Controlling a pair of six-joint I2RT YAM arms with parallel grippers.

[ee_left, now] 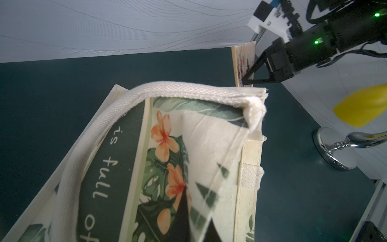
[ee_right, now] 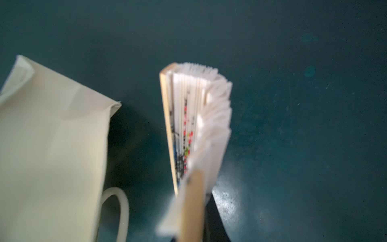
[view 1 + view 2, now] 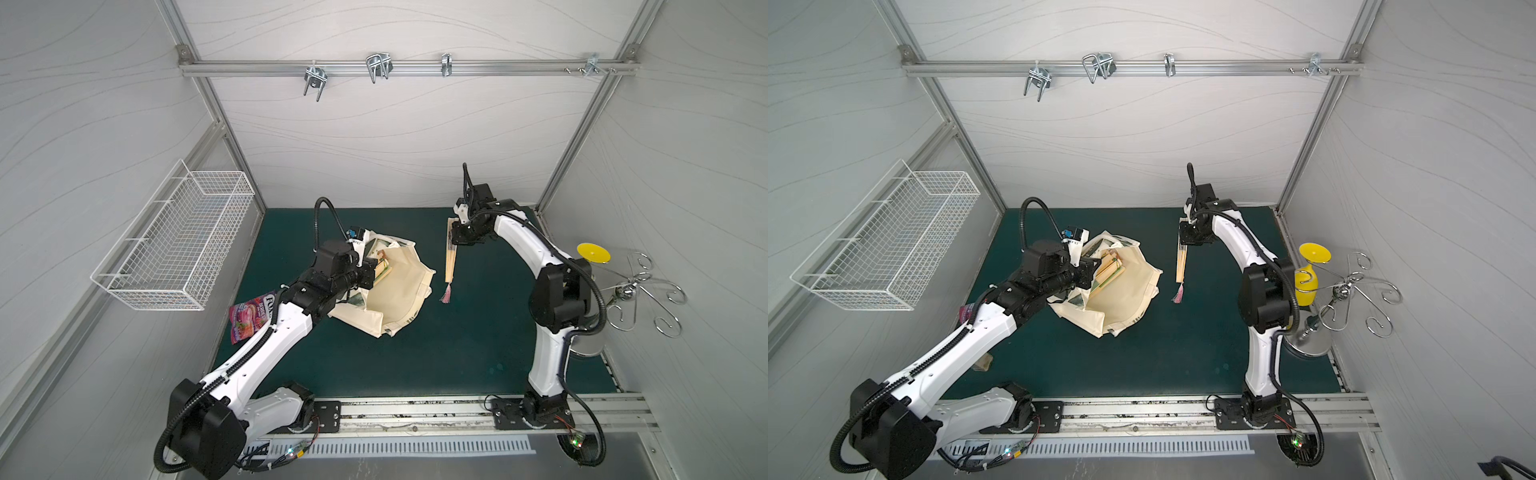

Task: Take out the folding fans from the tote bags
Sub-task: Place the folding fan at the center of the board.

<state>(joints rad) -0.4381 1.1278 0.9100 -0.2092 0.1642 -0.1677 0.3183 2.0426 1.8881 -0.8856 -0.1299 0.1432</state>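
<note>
The cream tote bag (image 3: 399, 299) (image 3: 1121, 303) lies open on the green mat, its leaf-and-flower print filling the left wrist view (image 1: 117, 167). Several closed folding fans (image 3: 384, 270) (image 3: 1109, 270) with pale ribs lie inside its mouth. My left gripper (image 3: 371, 270) (image 3: 1094, 266) (image 1: 199, 209) is shut on the bag's printed cloth at the rim. To the right of the bag, my right gripper (image 3: 457, 237) (image 3: 1185, 240) (image 1: 246, 80) is shut on the paper end of one folding fan (image 3: 449, 266) (image 3: 1180, 266) (image 2: 194, 117). Its pink tassel (image 3: 445, 294) hangs at the low end.
A pink snack packet (image 3: 249, 318) lies on the mat beside my left arm. A white wire basket (image 3: 174, 249) hangs on the left wall. A yellow vase (image 3: 1307, 282) and a chrome hook stand (image 3: 627, 291) sit at the right edge. Metal hooks (image 3: 378, 66) hang from the back rail.
</note>
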